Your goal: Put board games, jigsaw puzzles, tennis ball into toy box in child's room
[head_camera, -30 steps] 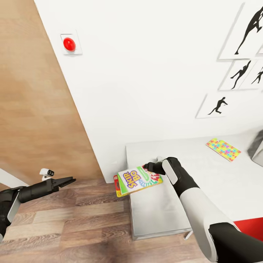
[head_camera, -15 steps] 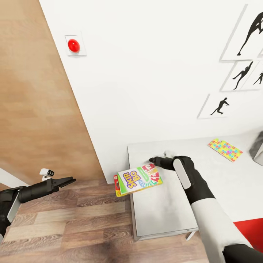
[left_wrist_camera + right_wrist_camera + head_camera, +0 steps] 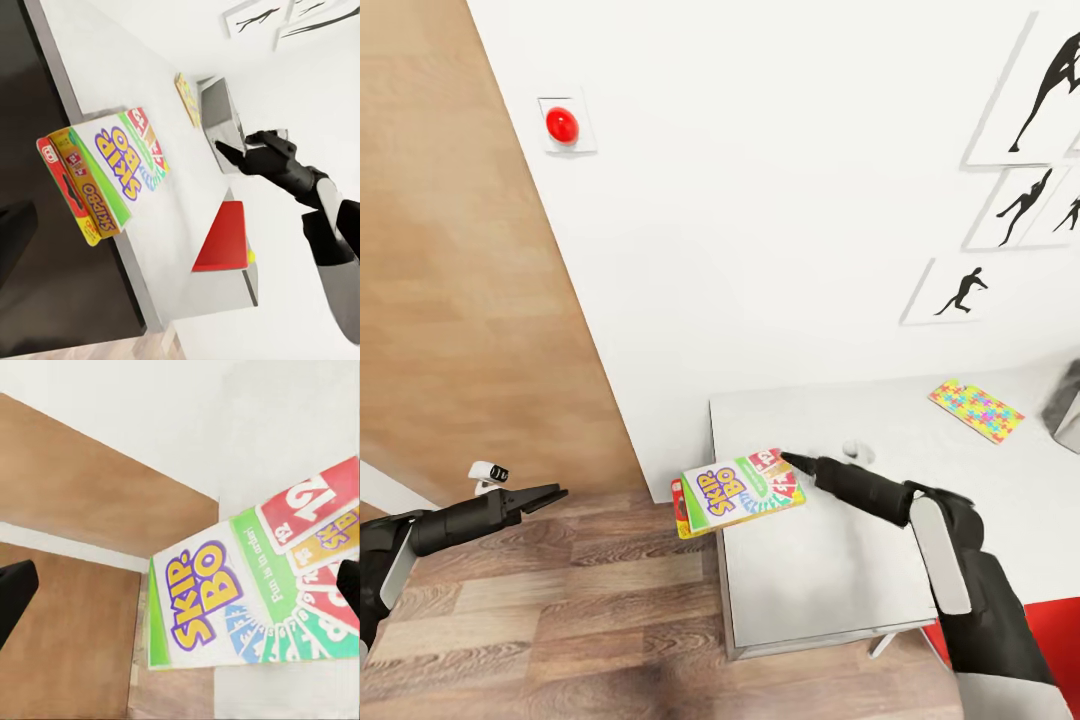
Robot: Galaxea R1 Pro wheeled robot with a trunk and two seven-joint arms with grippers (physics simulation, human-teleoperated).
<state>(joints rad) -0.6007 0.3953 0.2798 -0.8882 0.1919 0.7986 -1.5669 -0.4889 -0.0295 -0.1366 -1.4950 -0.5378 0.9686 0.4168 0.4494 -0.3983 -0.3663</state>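
Head view, surface: a white tabletop (image 3: pixel 810 570) stands against the white wall, one corner close to the wooden floor (image 3: pixel 560 620).
Skip-Bo box: the Skip-Bo box (image 3: pixel 743 489) lies flat at the tabletop's edge nearest the wood-panelled wall, with a red and yellow hanging tab at its back; it overhangs that edge above the floor.
Left wrist view, box: the Skip-Bo box (image 3: pixel 127 169) and its red and yellow hanging tab jut out past the tabletop edge.
Right gripper: the right gripper (image 3: pixel 800 462) sits over the tabletop just beside the Skip-Bo box's red card end; its fingers are apart with nothing between them, as the right wrist view shows a dark fingertip (image 3: pixel 15 592) at each side with the Skip-Bo box (image 3: pixel 247 600) between.
Left gripper: the left gripper (image 3: pixel 545 494) hangs over the floor, well apart from the tabletop; fingers wide apart and holding nothing.
Jigsaw puzzle: a colourful jigsaw puzzle (image 3: pixel 974 409) lies flat toward the far edge, near the wall.
Grey container: a grey container (image 3: pixel 1068 410) is cut off just beside the puzzle.
Wall: a red button (image 3: pixel 562 124) on its plate, and black silhouette pictures (image 3: pixel 1010 190).
Red block: a red block (image 3: pixel 221 240) shows at the lower right of the head view.
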